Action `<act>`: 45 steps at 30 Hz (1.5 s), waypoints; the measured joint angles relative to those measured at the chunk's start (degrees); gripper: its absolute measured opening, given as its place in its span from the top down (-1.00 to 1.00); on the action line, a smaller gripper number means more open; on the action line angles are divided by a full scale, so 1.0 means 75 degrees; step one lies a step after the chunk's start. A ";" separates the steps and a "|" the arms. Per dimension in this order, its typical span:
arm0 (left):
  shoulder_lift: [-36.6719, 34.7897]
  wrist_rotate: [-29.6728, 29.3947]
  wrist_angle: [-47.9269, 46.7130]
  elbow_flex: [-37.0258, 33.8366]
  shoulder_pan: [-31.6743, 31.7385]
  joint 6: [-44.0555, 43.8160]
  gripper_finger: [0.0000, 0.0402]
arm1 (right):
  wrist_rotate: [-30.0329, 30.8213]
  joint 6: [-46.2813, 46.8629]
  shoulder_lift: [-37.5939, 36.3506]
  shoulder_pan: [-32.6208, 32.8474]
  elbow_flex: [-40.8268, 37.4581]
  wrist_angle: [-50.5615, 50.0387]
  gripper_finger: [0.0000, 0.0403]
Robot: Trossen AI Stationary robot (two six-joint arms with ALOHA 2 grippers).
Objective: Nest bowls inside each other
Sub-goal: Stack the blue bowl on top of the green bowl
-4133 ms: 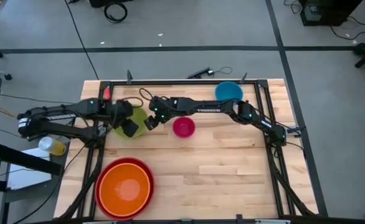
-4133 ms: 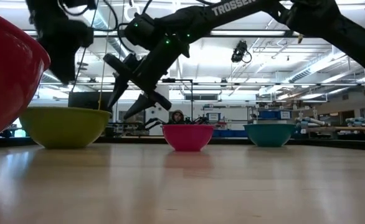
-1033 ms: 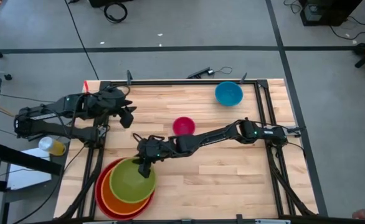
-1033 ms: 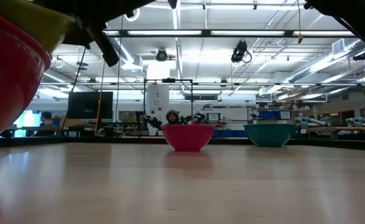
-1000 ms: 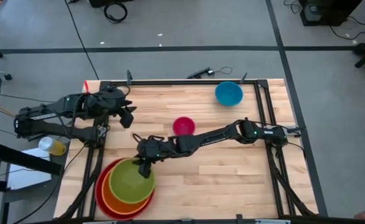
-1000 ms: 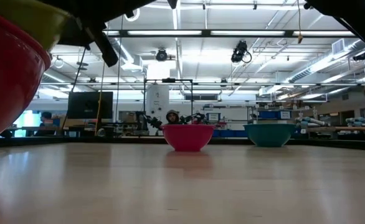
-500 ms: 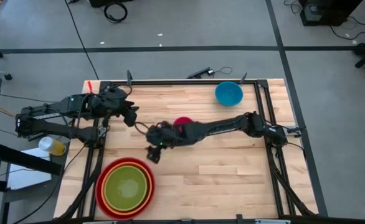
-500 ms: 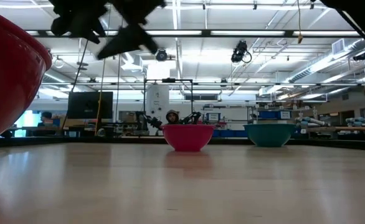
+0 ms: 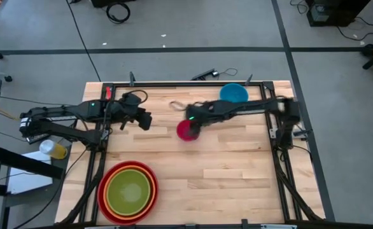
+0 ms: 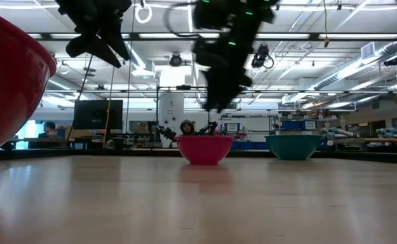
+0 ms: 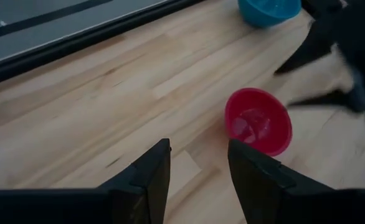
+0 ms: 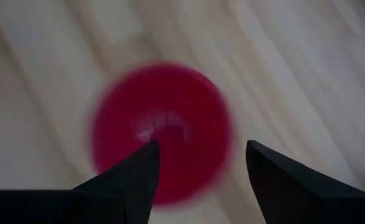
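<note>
We have the right end effector above the magenta bowl mid-bench, fingers spread, nothing pinched. Left end effector waits spread nearby. Green bowl sits nested in orange and red; blue bowl near the far edge. Magenta bowl looks light, stiff, slick plastic: we'd pinch the rim.

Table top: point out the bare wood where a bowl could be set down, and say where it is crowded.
Free: the wide stretch right of the nested stack, below the magenta bowl, and the right edge below the blue bowl. Crowded: the far strip, where the left gripper and right gripper flank the magenta bowl.
</note>
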 joint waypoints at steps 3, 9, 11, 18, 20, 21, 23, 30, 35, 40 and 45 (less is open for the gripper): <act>0.0106 -0.0039 0.0147 0.0000 0.0000 -0.0121 0.19 | 0.0058 0.0068 -0.1168 -0.0523 -0.1595 0.0372 -0.19; 0.0575 -0.0138 0.0859 0.0000 0.0035 -0.0089 0.19 | 0.0608 -0.0066 -0.2480 -0.1724 -0.3493 0.0493 -0.19; 0.0807 -0.0144 0.1275 0.0000 0.0068 0.0071 0.19 | 0.0604 -0.0250 -0.2595 -0.2133 -0.3813 0.0615 -0.19; 0.1513 -0.0048 0.2319 0.0000 0.0304 0.0296 0.19 | 0.0391 -0.0996 -0.2334 -0.3133 -0.4083 0.0891 -0.19; 0.1649 0.0020 0.2380 0.0000 0.0356 0.0322 0.19 | 0.0365 -0.1075 -0.2217 -0.3294 -0.4090 0.1033 -0.16; 0.1706 0.0080 0.2445 0.0000 0.0365 0.0320 0.19 | 0.0332 -0.1116 -0.2161 -0.3374 -0.4081 0.1121 -0.13; 0.1746 0.0178 0.2416 0.0000 0.0373 0.0323 0.19 | 0.0207 -0.1191 -0.2008 -0.3527 -0.4076 0.1229 -0.05; 0.1689 0.0252 0.2340 0.0003 0.0350 0.0267 0.19 | 0.0094 -0.1219 -0.1731 -0.3831 -0.4076 0.1291 0.45; 0.1451 0.0281 0.2138 0.0006 0.0350 0.0271 0.19 | -0.0009 -0.1088 -0.1785 -0.3821 -0.4060 0.1342 0.88; 0.1187 0.0294 0.1841 0.0001 0.0350 0.0305 0.19 | 0.0071 -0.0577 -0.1798 -0.3571 -0.4061 0.1474 0.85; 0.0946 0.0298 0.1573 -0.0003 0.0340 0.0463 0.19 | -0.0098 -0.0082 -0.1801 -0.3350 -0.4070 0.1468 0.80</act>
